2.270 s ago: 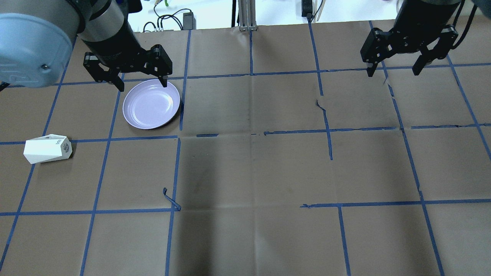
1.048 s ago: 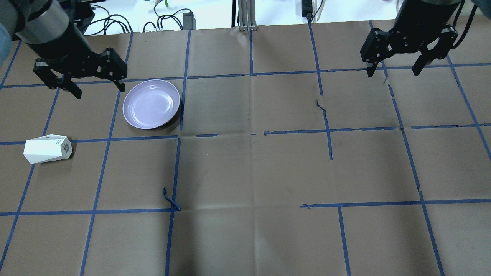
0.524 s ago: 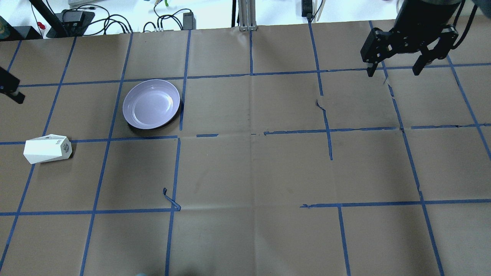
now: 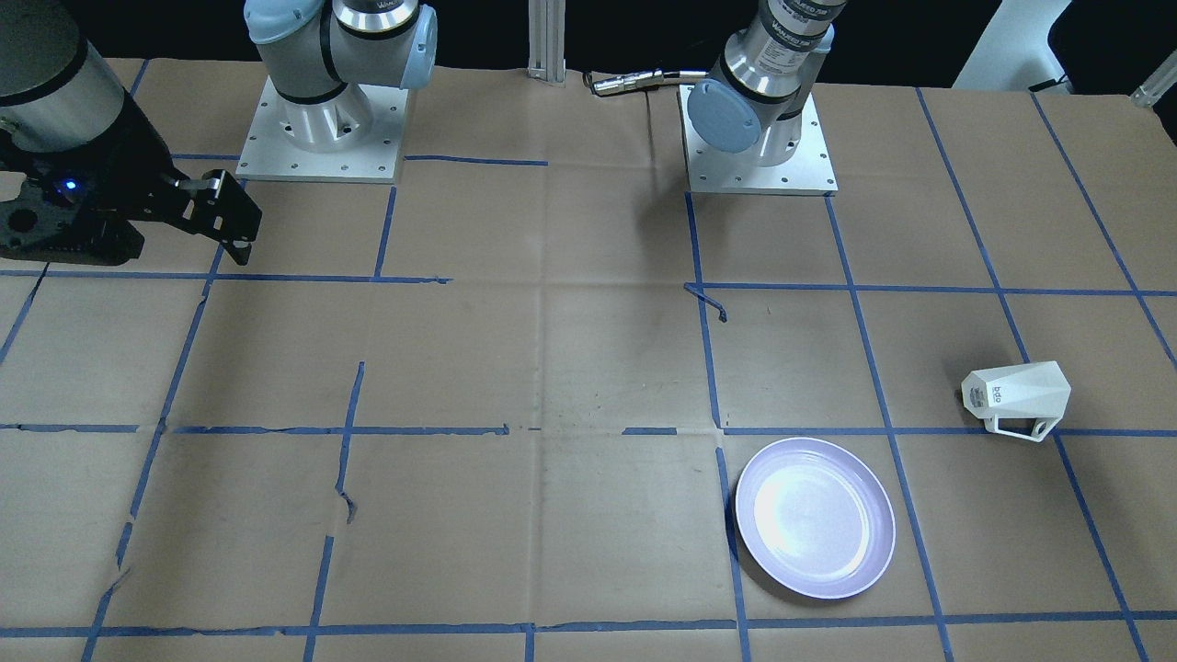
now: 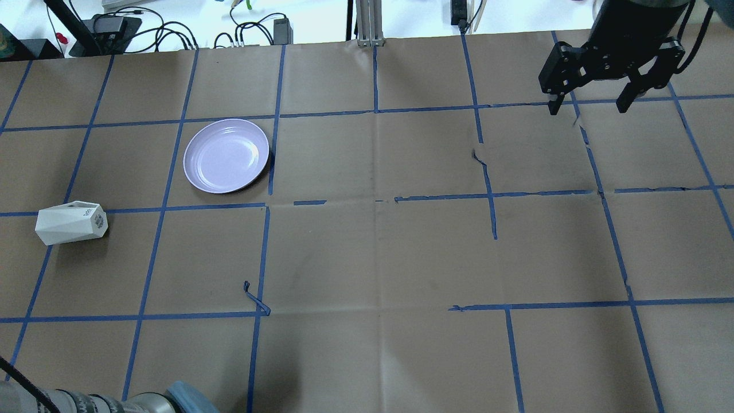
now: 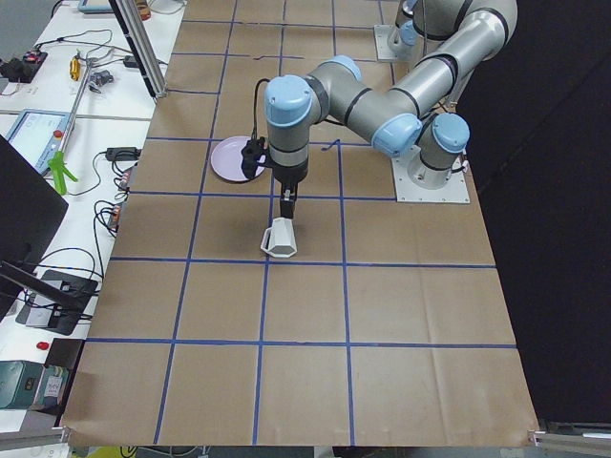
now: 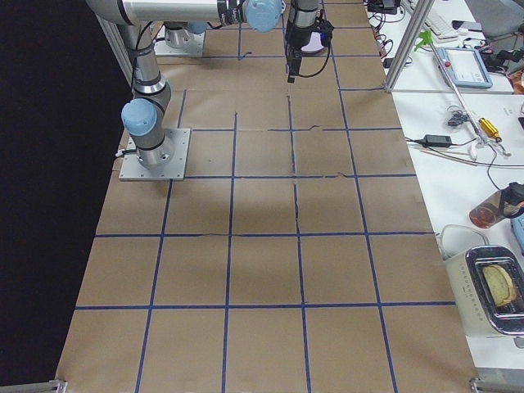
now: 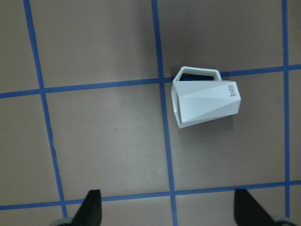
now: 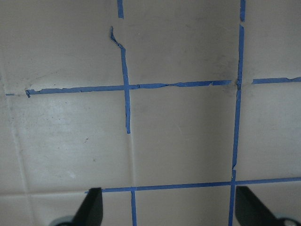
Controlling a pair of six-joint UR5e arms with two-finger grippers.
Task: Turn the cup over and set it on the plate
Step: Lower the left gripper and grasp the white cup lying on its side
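Observation:
The white faceted cup (image 5: 71,222) lies on its side at the table's left, handle toward the far edge; it also shows in the front view (image 4: 1016,395). The lavender plate (image 5: 226,155) sits upright to the cup's right and farther back, empty. My left gripper (image 8: 169,212) is open and empty; its wrist view looks down on the cup (image 8: 207,101), which lies ahead and right of the fingers. In the left side view the gripper (image 6: 286,205) hangs high above the table. My right gripper (image 5: 589,106) is open and empty at the far right, over bare paper.
Brown paper with a blue tape grid covers the table. A loose curl of tape (image 5: 255,301) sticks up near the middle left. My left arm's elbow (image 5: 172,398) shows at the overhead view's bottom edge. Cables and gear (image 5: 252,31) lie beyond the far edge.
My left gripper moved left from beside the plate and out of the overhead view; now only that arm's elbow shows at the bottom left. Cup, plate and right gripper have not moved.

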